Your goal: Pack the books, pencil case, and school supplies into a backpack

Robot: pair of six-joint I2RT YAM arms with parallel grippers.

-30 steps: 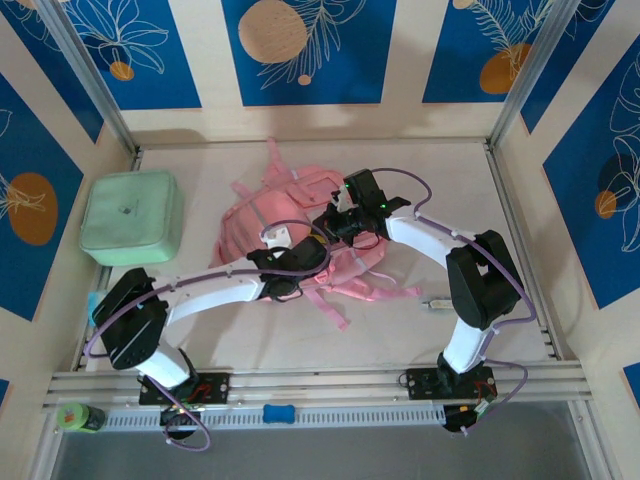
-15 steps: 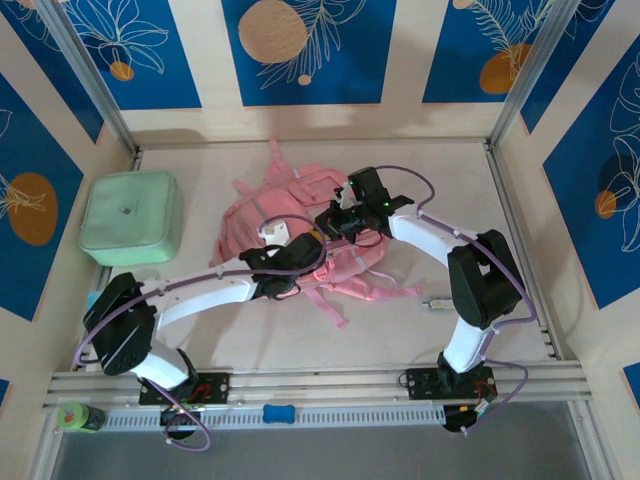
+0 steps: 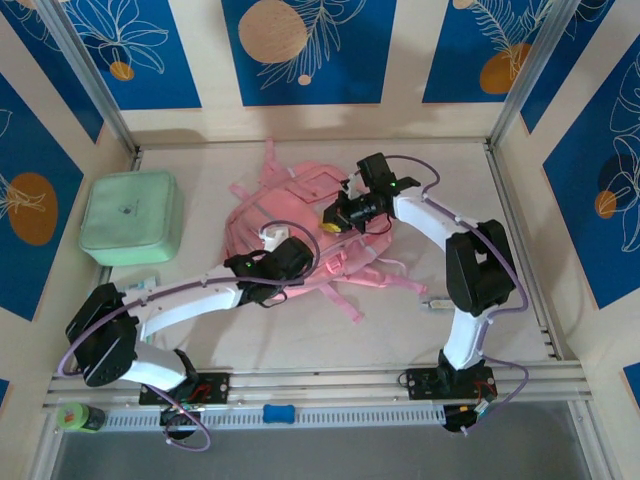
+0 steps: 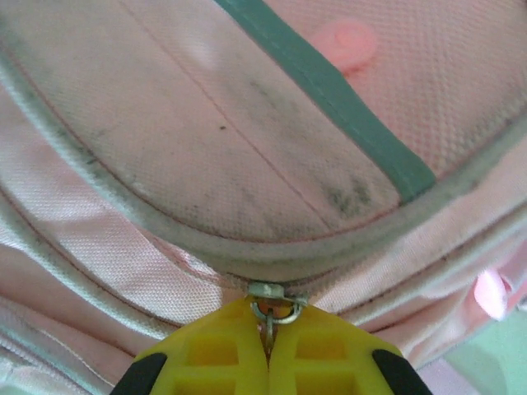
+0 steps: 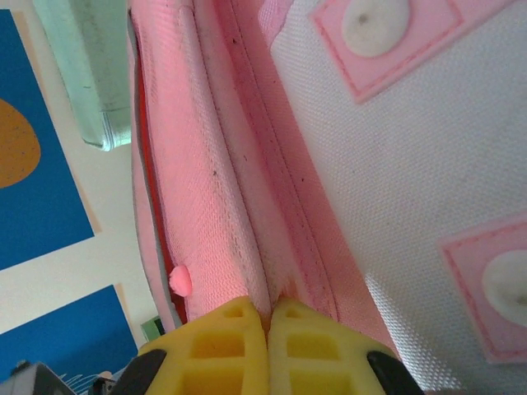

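lying left of the backpack (image 3: 255,215) is a mint-green box (image 3: 131,216); at the table (image 3: 300,340) centre the left gripper (image 4: 268,321) is pinching the backpack's zipper pull (image 4: 275,295), jaws closed, while the right gripper (image 5: 268,311) is squeezing its fabric fold, jaws pressed together

A: Left wrist view, backpack (image 4: 247,148): pink woven cloth, fine dense weave, matt. Grey piping carries dark grubby smudges. The teal ribbon strip (image 4: 329,92) toward 1 o'clock is flatter and smoother.

B: At 6 o'clock, zip pull (image 4: 274,306): bare metal ring, dull shine. Tips of the left gripper (image 4: 268,329): yellow moulded plastic, matt, with recessed pockets.

A: Same yellow plastic on the right gripper (image 5: 269,311). Cloth beside it is pale canvas with stitched pink patches (image 5: 420,37) at 1 and 3 o'clock.

B: Top view, mint-green box (image 3: 132,216) at 9 o'clock of the backpack: soft-looking, matt. Table (image 3: 420,170): pale, smooth, matt. Front rail (image 3: 330,380) at 6 o'clock: brushed metal. Left arm shell (image 3: 190,298): white, glossy.
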